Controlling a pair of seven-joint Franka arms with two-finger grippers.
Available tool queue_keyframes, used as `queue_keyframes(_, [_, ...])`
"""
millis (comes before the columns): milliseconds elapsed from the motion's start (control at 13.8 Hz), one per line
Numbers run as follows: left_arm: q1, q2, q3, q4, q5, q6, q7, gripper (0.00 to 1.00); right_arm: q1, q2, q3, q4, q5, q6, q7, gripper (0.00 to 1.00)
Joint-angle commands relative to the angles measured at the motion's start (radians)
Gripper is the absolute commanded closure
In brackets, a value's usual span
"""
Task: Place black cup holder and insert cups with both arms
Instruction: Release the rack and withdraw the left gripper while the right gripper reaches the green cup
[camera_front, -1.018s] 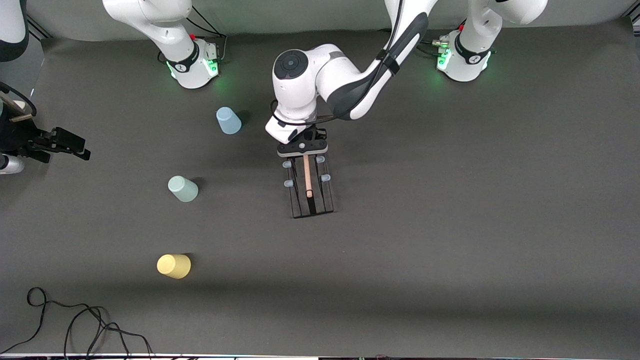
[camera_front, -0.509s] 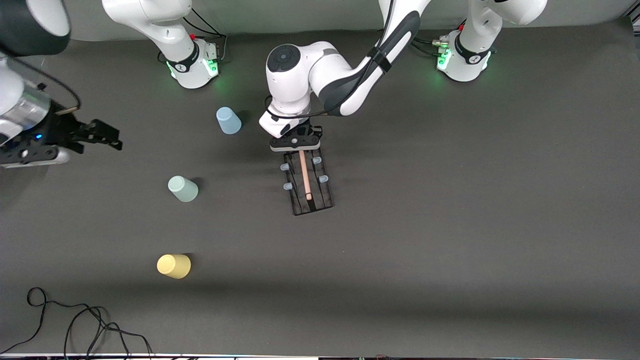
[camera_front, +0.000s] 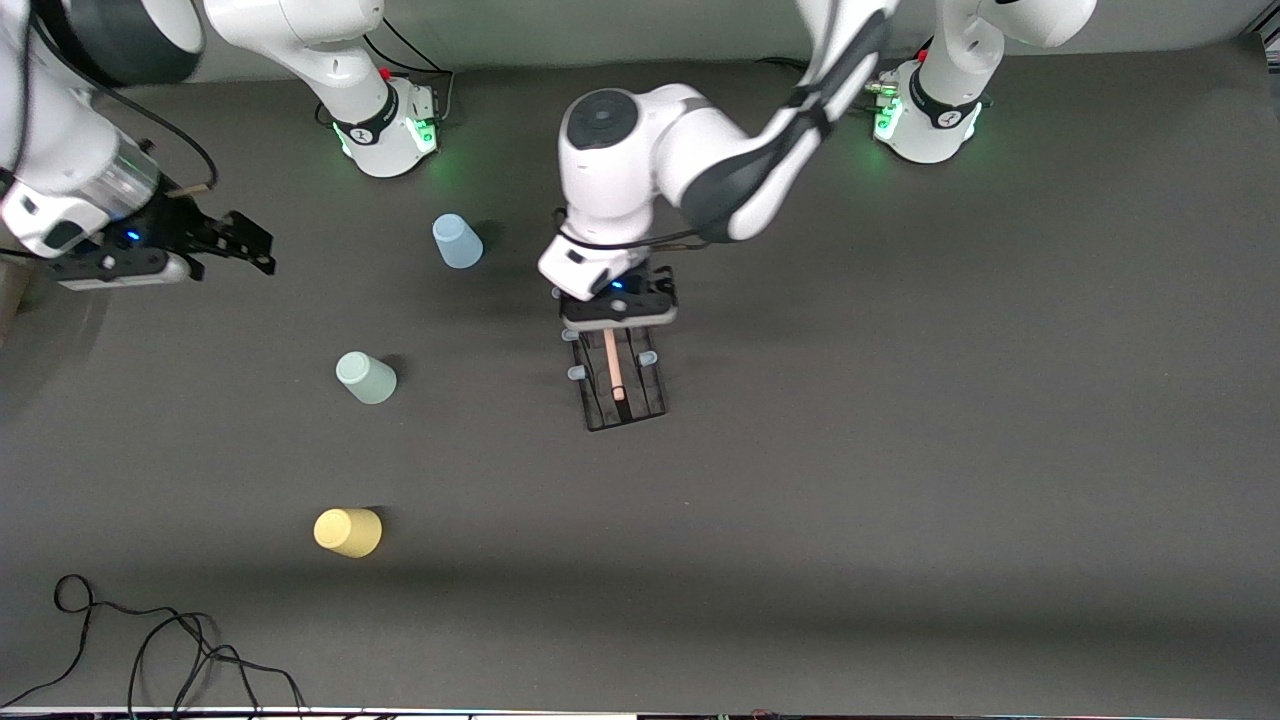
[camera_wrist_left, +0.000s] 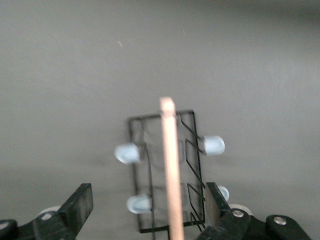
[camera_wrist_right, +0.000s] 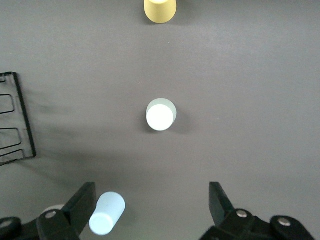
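Front view: left gripper (camera_front: 618, 308) hangs over the holder (camera_front: 620, 385), jaws wide; right gripper (camera_front: 240, 240), also wide, over table near blue cup (camera_front: 457, 241).

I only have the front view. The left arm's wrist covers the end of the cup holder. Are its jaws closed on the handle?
Observer: No. In the left wrist view the left gripper has its jaws open. The wooden rod handle of the black cup holder runs between them, with a gap on each side.
Operator: And the right arm, is it carrying anything?
Observer: No. In the right wrist view the right gripper has its jaws open, with nothing held between them.
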Motion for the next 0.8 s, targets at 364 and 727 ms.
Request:
queue_keyframes(364, [0.388,-0.267,0.002,-0.008,-0.073,-0.315,0.324,0.00,0.027,0.335,-0.002,-0.175,-0.019,0.550,0.011,0.00])
queue_keyframes(727, [0.681,-0.363,0.005,-0.022,-0.084,-0.582,0.808,0.00,0.031,0.454,-0.002,-0.225,-0.019,0.724,0.011,0.00])
